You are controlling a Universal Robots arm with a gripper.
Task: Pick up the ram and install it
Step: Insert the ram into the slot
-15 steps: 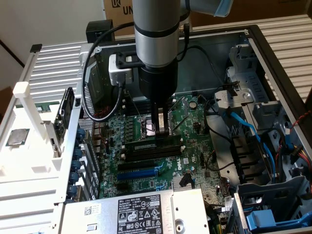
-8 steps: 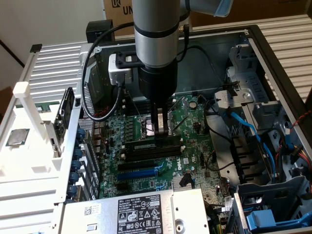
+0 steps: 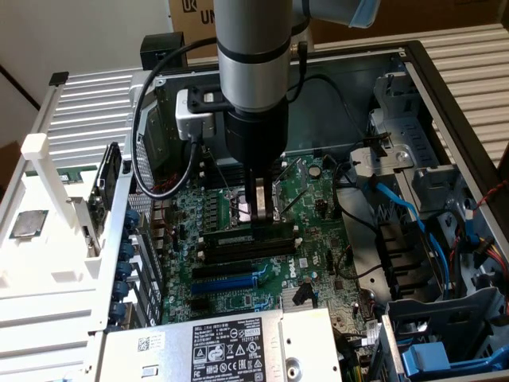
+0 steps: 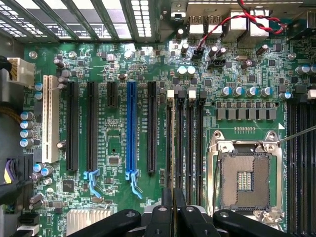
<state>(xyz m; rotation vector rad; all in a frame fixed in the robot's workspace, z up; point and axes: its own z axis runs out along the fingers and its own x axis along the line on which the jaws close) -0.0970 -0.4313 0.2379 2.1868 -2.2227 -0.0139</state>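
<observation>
Wrist view: a green motherboard (image 4: pixel 113 148) seen from straight above. The gripper (image 4: pixel 173 207) has its jaws clenched on the ram (image 4: pixel 173 193), which shows edge-on as a thin dark sliver between them. So the pick-up looks done, and the seating is not. The ram runs in line with a bank of black memory slots (image 4: pixel 185 143) that all appear empty; it seems nearest the outermost one. Close beside that bank lies the open CPU socket (image 4: pixel 245 180) with its metal frame. On the other side stand a blue slot (image 4: pixel 131 126) and a white slot (image 4: pixel 48 118).

Exterior view: the arm reaches down into an open computer case (image 3: pixel 445 87); the gripper (image 3: pixel 261 211) is low over the middle of the board, at the memory slots – whether the ram touches one, I cannot tell. A black cable (image 3: pixel 143 159) loops off the wrist at the exterior view's left; blue cables (image 3: pixel 402 211) crowd the exterior view's right; a labelled power supply (image 3: pixel 231 346) sits nearest the camera.
</observation>
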